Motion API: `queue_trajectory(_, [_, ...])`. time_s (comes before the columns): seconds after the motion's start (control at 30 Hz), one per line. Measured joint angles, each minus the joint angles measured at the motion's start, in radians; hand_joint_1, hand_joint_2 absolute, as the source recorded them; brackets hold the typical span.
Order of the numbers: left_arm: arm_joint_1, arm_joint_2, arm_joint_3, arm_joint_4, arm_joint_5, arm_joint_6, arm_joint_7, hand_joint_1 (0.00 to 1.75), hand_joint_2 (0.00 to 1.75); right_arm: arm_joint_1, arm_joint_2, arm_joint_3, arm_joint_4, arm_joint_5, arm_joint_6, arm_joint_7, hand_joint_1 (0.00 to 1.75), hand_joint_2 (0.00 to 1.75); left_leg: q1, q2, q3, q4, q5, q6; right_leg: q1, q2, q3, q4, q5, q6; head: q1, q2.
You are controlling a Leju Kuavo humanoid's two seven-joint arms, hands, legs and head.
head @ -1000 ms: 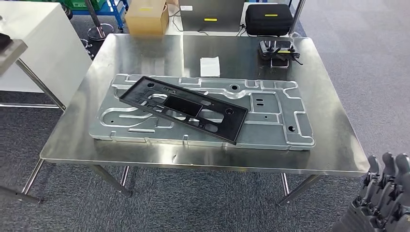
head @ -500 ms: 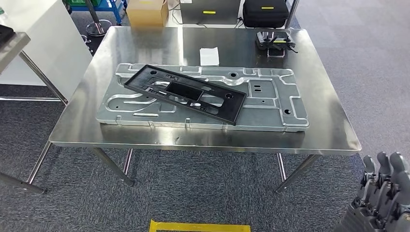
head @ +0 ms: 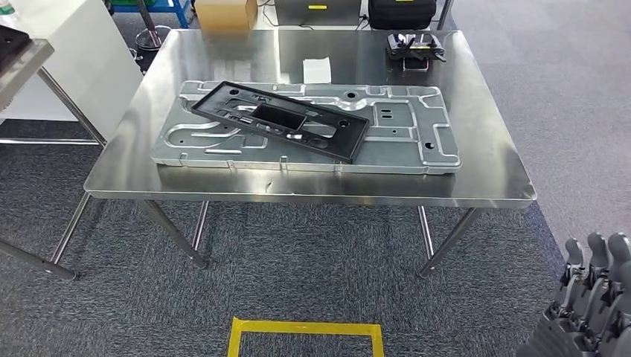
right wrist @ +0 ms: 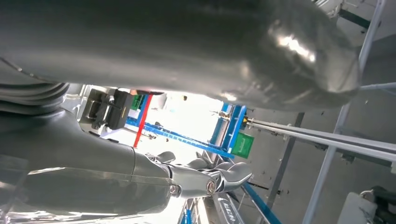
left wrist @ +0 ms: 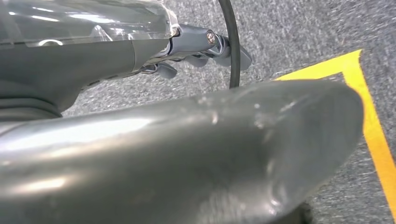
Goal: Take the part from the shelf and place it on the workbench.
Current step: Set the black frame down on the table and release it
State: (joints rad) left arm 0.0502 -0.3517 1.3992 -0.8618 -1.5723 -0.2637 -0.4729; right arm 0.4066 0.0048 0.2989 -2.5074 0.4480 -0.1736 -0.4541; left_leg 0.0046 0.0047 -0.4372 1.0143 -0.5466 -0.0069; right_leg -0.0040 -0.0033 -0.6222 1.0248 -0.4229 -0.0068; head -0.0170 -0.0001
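A black plastic frame part [head: 279, 119] lies flat and slanted on a large silver stamped plate [head: 402, 137] on the steel workbench [head: 312, 190]. In the head view my right hand [head: 591, 297] hangs low at the bottom right, well short of the workbench, fingers straight and holding nothing. The right wrist view shows that same hand [right wrist: 205, 179] with fingers stretched out and nothing in them. My left hand [left wrist: 196, 42] hangs over the grey carpet, fingers extended and bare.
A white paper [head: 317, 70] and a black controller [head: 414, 46] lie at the workbench's far side. A cardboard box [head: 225, 13] and a black case [head: 402, 11] stand behind it. A white cabinet [head: 67, 52] and another table's corner [head: 22, 63] are at left. Yellow floor tape [head: 305, 327] lies in front.
The whole picture has shifted: the camera has drawn back from the workbench, and the yellow floor tape has come into view. The part and plate lie as before.
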Motion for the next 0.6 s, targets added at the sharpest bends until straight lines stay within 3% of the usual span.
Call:
queue_trajectory(0.03, [0.0,0.0,0.0,0.0,0.0,-0.001,0.002,0.0,0.0,0.0,0.001,0.0,-0.001,0.0,0.003,0.002,0.0,0.0,-0.003,-0.001,0.008,-0.022,-0.006,0.006,0.0,-0.001,-0.003,0.0,0.008,0.006,-0.001,0.0])
queue_trajectory(0.1, [0.001,-0.001,-0.001,0.0,0.0,0.001,0.008,0.0,0.0,0.003,0.004,0.0,-0.003,0.002,0.008,0.008,0.0,0.0,-0.002,0.002,-0.006,-0.028,0.01,0.021,-0.001,0.0,-0.007,-0.001,0.017,0.019,-0.004,0.0])
queue_trajectory(0.13, [0.001,-0.001,-0.002,0.0,0.0,0.003,0.012,0.0,0.0,0.005,0.005,0.0,-0.004,0.004,0.009,0.012,0.0,0.0,0.0,0.005,-0.016,-0.03,0.021,0.03,-0.002,0.001,-0.014,0.01,0.0,0.025,-0.004,0.0])
queue_trajectory(0.2, [0.0,-0.002,-0.002,0.0,-0.001,0.008,0.016,0.0,0.0,0.011,0.006,-0.001,-0.007,0.006,0.01,0.02,0.0,0.0,0.002,0.01,-0.042,-0.034,0.047,0.044,-0.006,0.003,-0.037,0.079,-0.089,0.034,0.001,0.0])
queue_trajectory(0.23, [0.001,-0.002,-0.002,0.0,-0.001,0.01,0.018,0.0,0.0,0.013,0.006,-0.001,-0.008,0.006,0.011,0.023,0.0,0.0,0.001,0.012,-0.057,-0.033,0.058,0.047,-0.007,0.003,-0.049,0.138,-0.143,0.038,0.003,0.0])
queue_trajectory(0.27, [0.001,-0.002,-0.003,0.0,-0.001,0.011,0.02,0.0,0.0,0.014,0.007,-0.002,-0.008,0.005,0.013,0.026,0.0,0.0,0.0,0.013,-0.072,-0.032,0.07,0.048,-0.008,0.003,-0.058,0.198,-0.179,0.042,0.004,0.0])
queue_trajectory(0.3, [0.001,-0.002,-0.003,0.0,-0.001,0.011,0.023,0.0,0.0,0.015,0.007,-0.003,-0.008,0.004,0.017,0.029,0.0,0.0,0.0,0.015,-0.088,-0.029,0.081,0.048,-0.009,0.003,-0.059,0.243,-0.191,0.044,0.005,0.0])
queue_trajectory(0.33, [0.001,-0.002,-0.003,0.0,-0.001,0.012,0.025,0.0,0.0,0.016,0.007,-0.004,-0.008,0.002,0.021,0.032,0.0,0.0,-0.001,0.016,-0.103,-0.025,0.09,0.047,-0.01,0.003,-0.047,0.263,-0.179,0.046,0.005,0.0])
queue_trajectory(0.37, [0.001,-0.002,-0.003,0.0,-0.001,0.012,0.027,0.0,0.0,0.016,0.008,-0.005,-0.008,0.001,0.025,0.034,0.0,0.0,-0.001,0.017,-0.119,-0.02,0.1,0.045,-0.01,0.003,-0.019,0.247,-0.151,0.045,0.005,0.0])
queue_trajectory(0.43, [0.001,-0.002,-0.004,0.0,-0.001,0.012,0.03,0.0,0.0,0.015,0.01,-0.005,-0.008,0.002,0.032,0.039,0.0,0.0,-0.003,0.016,-0.145,-0.009,0.114,0.039,-0.008,0.003,0.083,0.124,-0.11,0.038,0.005,0.0])
queue_trajectory(0.5, [0.001,-0.003,-0.006,0.0,-0.001,0.012,0.033,0.0,0.0,0.014,0.014,-0.005,-0.01,0.006,0.036,0.041,0.0,0.0,-0.005,0.016,-0.16,-0.001,0.129,0.029,-0.003,0.003,0.172,-0.011,-0.12,0.027,0.004,0.0])
queue_trajectory(0.53, [0.001,-0.003,-0.007,0.0,-0.001,0.012,0.033,0.0,0.0,0.014,0.015,-0.005,-0.012,0.008,0.038,0.043,0.0,0.0,-0.006,0.016,-0.163,0.0,0.136,0.023,0.0,0.003,0.19,-0.046,-0.13,0.022,0.004,0.0])
queue_trajectory(0.6, [0.002,-0.004,-0.008,0.0,-0.001,0.013,0.034,0.0,0.0,0.013,0.02,-0.005,-0.013,0.01,0.041,0.047,0.0,0.0,-0.004,0.015,-0.169,-0.001,0.15,0.011,0.0,0.001,0.183,-0.061,-0.12,0.01,0.005,0.0])
